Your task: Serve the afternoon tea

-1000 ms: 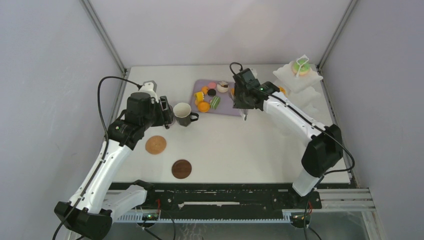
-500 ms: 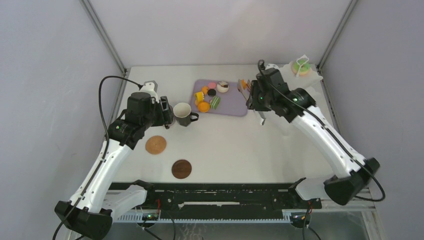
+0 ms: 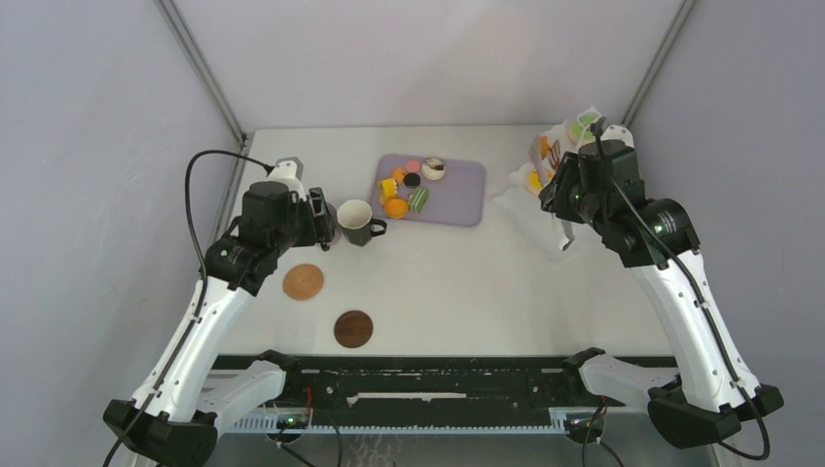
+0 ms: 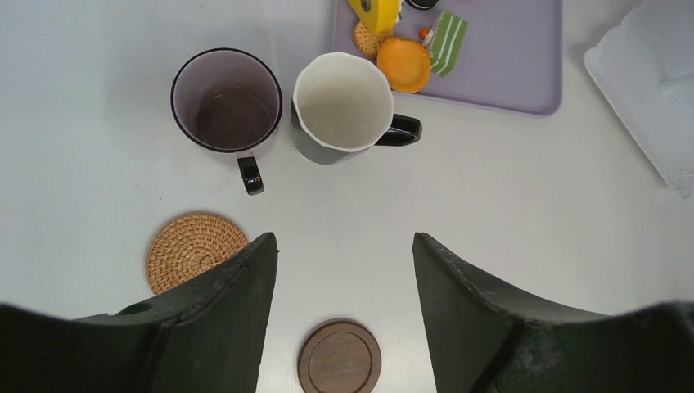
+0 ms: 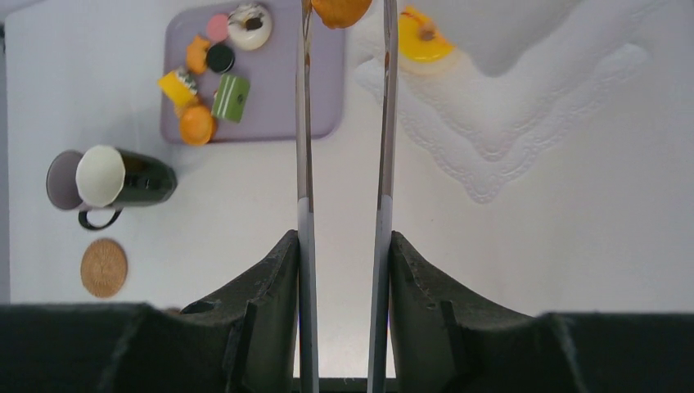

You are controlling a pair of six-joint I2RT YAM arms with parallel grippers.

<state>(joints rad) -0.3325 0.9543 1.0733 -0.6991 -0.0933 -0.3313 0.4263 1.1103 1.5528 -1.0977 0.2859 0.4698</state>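
My right gripper [image 5: 344, 237] is shut on the long white tongs [image 5: 304, 123]. The tongs pinch an orange sweet [image 5: 340, 10] over the white three-tier stand [image 5: 507, 123]. A yellow doughnut [image 5: 424, 45] lies on the stand's lower tier. My left gripper [image 4: 344, 241] is open and empty, above the table, short of the mauve mug [image 4: 227, 100] and the dark mug with white inside [image 4: 342, 102]. A wicker coaster [image 4: 195, 250] and a wooden coaster [image 4: 339, 358] lie bare below it. Several sweets [image 3: 409, 190] lie on the lilac tray [image 3: 467, 195].
The stand [image 3: 589, 156] sits in the back right corner beside a wall post, with a green doughnut [image 3: 584, 125] on its top tier. Grey walls close the table on three sides. The arm bases and a black rail run along the near edge.
My right arm has swung right from the lilac tray to the stand, carrying the orange sweet in the tongs. My left arm has hardly moved.
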